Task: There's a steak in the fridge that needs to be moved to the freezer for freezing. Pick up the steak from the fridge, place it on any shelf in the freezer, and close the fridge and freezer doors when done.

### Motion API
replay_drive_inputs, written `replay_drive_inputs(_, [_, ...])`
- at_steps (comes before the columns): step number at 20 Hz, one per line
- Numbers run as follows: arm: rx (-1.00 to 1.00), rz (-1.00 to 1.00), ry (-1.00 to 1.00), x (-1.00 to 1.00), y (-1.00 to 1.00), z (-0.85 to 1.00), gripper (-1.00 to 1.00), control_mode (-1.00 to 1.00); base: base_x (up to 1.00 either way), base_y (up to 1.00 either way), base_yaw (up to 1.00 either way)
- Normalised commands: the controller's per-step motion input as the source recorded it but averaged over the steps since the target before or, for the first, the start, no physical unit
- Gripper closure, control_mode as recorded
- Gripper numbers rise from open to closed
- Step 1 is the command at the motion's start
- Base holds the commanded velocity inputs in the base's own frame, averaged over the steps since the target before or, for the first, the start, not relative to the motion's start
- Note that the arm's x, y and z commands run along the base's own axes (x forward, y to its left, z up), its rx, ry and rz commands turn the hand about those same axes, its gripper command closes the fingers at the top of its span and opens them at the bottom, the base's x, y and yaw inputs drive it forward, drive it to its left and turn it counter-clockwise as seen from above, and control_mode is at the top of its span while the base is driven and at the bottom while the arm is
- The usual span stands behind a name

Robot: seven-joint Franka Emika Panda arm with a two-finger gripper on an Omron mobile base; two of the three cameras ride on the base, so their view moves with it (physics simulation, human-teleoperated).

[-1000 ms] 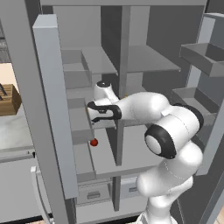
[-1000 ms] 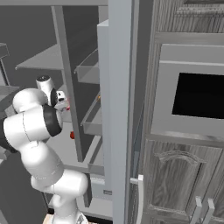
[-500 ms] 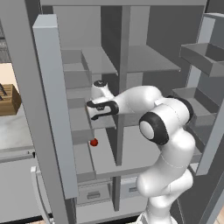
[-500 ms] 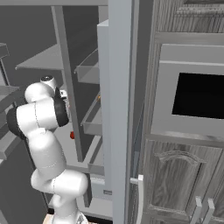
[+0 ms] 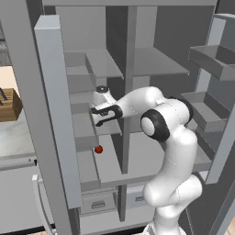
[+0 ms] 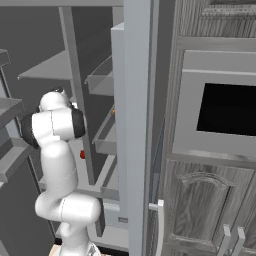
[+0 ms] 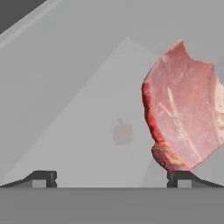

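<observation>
Currently I have the gripper (image 5: 98, 115) reaching into the left half of the tall two-door unit, level with a middle shelf (image 5: 81, 130), with its fingers spread wide and nothing between them. In the hand view the steak (image 7: 183, 107) lies flat on the light grey shelf (image 7: 87, 144), just ahead of the right fingertip (image 7: 177, 176) and off to the right of the gap. A small red apple (image 5: 98, 149) sits on the board below. Both doors stand open.

Procedure for the step in hand, which I judge to be the approach to the grasp:
1. Shift the hand sideways toward the steak until the slab is centred between the fingertips; as it stands, closing would catch only an edge or miss.
2. Lower until the tips reach the shelf surface beside the meat. The slab is thin, so a high approach is likely to slide over it.
3. Close only once the meat is between the pads, then lift clear of the shelf before withdrawing, keeping off the shelf above.

Change from the earlier frames: the elbow has swung upward and toward the unit, and the forearm now lies more level. The hand has held nearly the same spot at the shelf, fingers equally spread. The red apple has not moved.
</observation>
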Motion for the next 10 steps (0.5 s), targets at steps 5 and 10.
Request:
replay_drive_inputs(5, [0.0,-0.07,-0.01,0.41,0.14,-0.08,-1.0,-1.0,0.0,0.0,0.0])
replay_drive_inputs(10, [0.0,-0.01,0.01,0.38,0.0,0.0,-1.0,-1.0,0.0,0.0,0.0])
